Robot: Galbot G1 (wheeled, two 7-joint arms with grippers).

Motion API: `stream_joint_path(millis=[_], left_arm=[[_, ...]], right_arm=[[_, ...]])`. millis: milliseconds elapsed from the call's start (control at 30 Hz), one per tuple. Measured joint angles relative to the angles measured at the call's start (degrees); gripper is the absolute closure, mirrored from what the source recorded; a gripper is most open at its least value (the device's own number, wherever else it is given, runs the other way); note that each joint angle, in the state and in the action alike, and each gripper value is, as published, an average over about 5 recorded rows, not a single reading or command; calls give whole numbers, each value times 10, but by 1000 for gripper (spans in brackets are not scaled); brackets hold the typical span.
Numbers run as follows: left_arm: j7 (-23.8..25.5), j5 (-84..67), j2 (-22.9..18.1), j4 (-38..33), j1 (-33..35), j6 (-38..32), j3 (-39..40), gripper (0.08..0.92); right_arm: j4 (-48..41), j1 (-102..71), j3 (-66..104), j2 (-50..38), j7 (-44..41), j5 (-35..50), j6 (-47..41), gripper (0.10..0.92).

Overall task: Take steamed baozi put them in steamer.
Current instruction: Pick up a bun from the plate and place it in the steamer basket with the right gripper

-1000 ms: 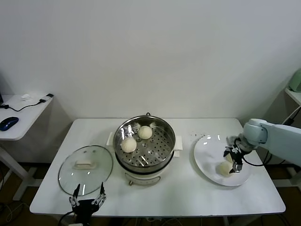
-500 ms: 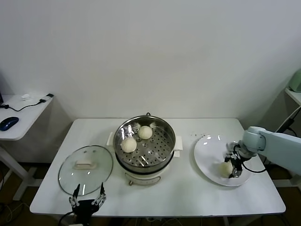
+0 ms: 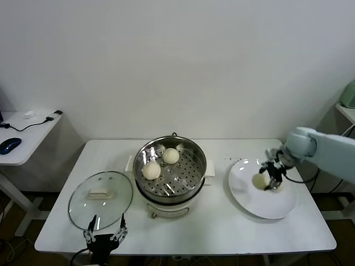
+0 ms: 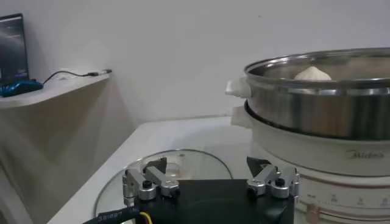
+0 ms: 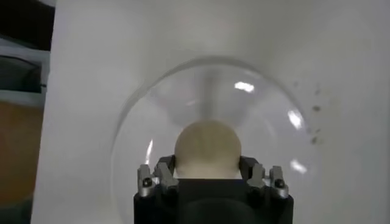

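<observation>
Centrally, the right gripper (image 3: pixel 270 178) pinches one steamed baozi (image 3: pixel 259 180), a smooth, round, cream-white bun, its dark metal fingers (image 5: pixel 157 174) pressed against either side of the dough. Bun and gripper hang over the flat, glossy white plate (image 3: pixel 260 206) near the table's right edge; the bun does not touch the plate. Two more round buns (image 3: pixel 151 170) sit on the perforated tray of the steamer (image 3: pixel 191 177), a shiny stainless-steel pot on a white base with side handles, standing mid-table. Beside it, toward the left edge, lies a round glass lid (image 3: pixel 100 199) with a white handle. The left gripper (image 3: pixel 104 239) waits at the table's (image 3: pixel 211 233) front edge below the lid, its fingers spread wide and holding nothing.
</observation>
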Motion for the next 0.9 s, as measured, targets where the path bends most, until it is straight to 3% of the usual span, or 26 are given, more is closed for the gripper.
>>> stream_joint_path(millis=[367,900], left_arm=[[0,-2,3,-2,-3,-1,-4,177],[-3,-6,0,-2,2,-4,-10,177]], right_arm=[[48,123,6,175,-23,3,136,349],[55,69,-2,333,-22,-84,289,355]])
